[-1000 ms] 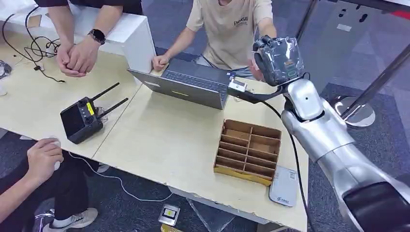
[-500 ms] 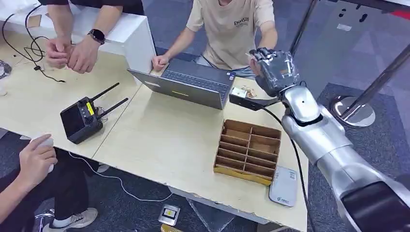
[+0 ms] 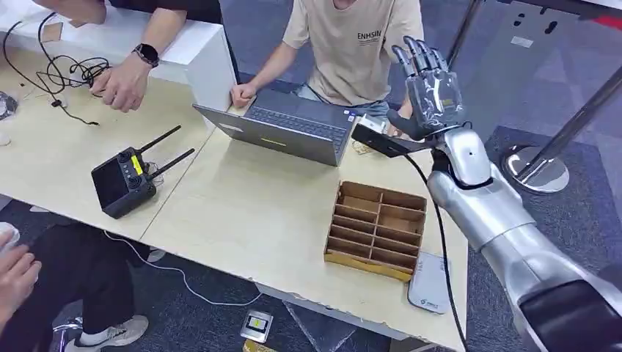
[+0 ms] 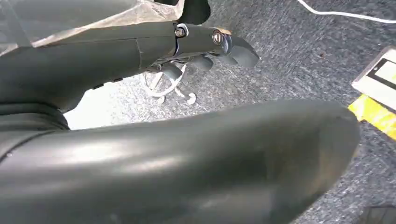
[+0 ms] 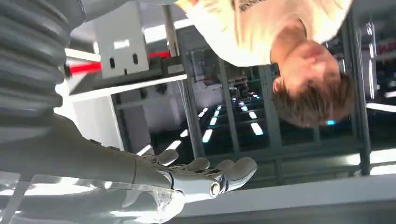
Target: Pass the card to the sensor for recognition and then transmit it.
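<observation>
My right hand (image 3: 429,92) is raised above the table's far right edge, palm upright, fingers stretched out and apart, with nothing in it. The right wrist view shows the same straight, empty fingers (image 5: 205,175). No card is visible in it. Across the table a person in a beige shirt (image 3: 352,44) has a hand (image 3: 401,114) just behind my right hand. A flat grey-white sensor pad (image 3: 431,284) lies at the table's near right corner. My left hand (image 4: 205,51) hangs over the carpet, fingers loosely bent and holding nothing.
A wooden divided box (image 3: 378,227) sits just beyond the sensor pad. An open laptop (image 3: 282,128) stands in front of the seated person, and a black remote controller (image 3: 126,180) lies at the left. Other people's hands are at the far left (image 3: 125,81) and the near left corner (image 3: 15,275).
My right hand has uncurled from a closed pose to fully stretched fingers and risen slightly. The person's hand at the near left has dropped toward the picture's corner.
</observation>
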